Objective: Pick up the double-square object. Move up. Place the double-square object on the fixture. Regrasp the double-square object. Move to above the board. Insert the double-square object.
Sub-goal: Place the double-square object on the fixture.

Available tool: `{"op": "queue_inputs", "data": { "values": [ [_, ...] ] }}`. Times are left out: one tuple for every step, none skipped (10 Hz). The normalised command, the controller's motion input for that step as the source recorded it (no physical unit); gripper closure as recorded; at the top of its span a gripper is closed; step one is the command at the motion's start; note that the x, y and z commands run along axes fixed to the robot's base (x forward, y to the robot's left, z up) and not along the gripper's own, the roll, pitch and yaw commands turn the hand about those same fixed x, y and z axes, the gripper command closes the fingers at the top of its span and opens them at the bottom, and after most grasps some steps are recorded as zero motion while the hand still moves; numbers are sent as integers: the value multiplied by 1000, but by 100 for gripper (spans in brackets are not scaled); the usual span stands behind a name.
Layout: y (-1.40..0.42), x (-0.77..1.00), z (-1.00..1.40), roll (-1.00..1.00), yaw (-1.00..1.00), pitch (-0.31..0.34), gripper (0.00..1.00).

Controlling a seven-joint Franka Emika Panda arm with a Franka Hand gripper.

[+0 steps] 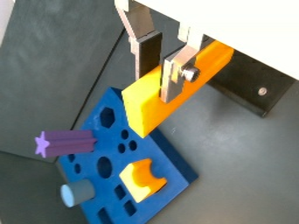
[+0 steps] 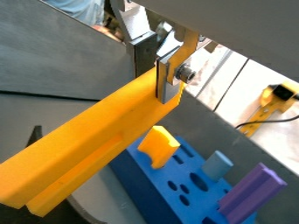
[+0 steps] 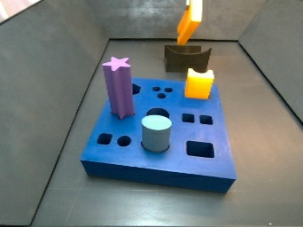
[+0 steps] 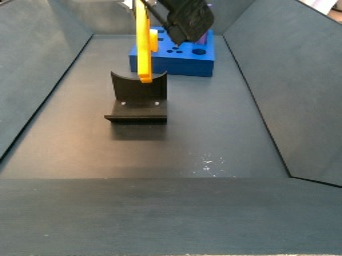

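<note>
My gripper [image 1: 162, 77] is shut on the double-square object [image 1: 158, 101], a long orange-yellow grooved bar that also shows in a wrist view [image 2: 93, 153]. The silver fingers [image 2: 170, 66] clamp it near one end. In both side views the bar [image 3: 187, 25] [image 4: 143, 48] hangs nearly upright with its lower end just above or at the dark fixture [image 3: 186, 58] [image 4: 138, 100]; I cannot tell if they touch. The gripper [image 4: 178, 18] is above the fixture. The blue board [image 3: 166, 164] [image 4: 187, 62] lies beside the fixture.
On the board stand a purple star post [image 3: 117, 87], a grey-blue cylinder [image 3: 157, 133] and a stubby yellow block [image 3: 199, 83]. Several holes in the board are open. Grey walls slope up around the floor [image 4: 201, 150].
</note>
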Motion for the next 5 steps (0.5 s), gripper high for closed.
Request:
{"op": "queue_inputs", "data": {
  "values": [
    [29, 59, 1, -256, -173, -31, 100],
    [124, 82, -1000, -192, -130, -148, 100],
    [122, 86, -1000, -176, -103, -164, 100],
    [105, 103, -1000, -142, -42, -165, 100],
    [96, 106, -1000, -120, -16, -160, 100]
  ]
}}
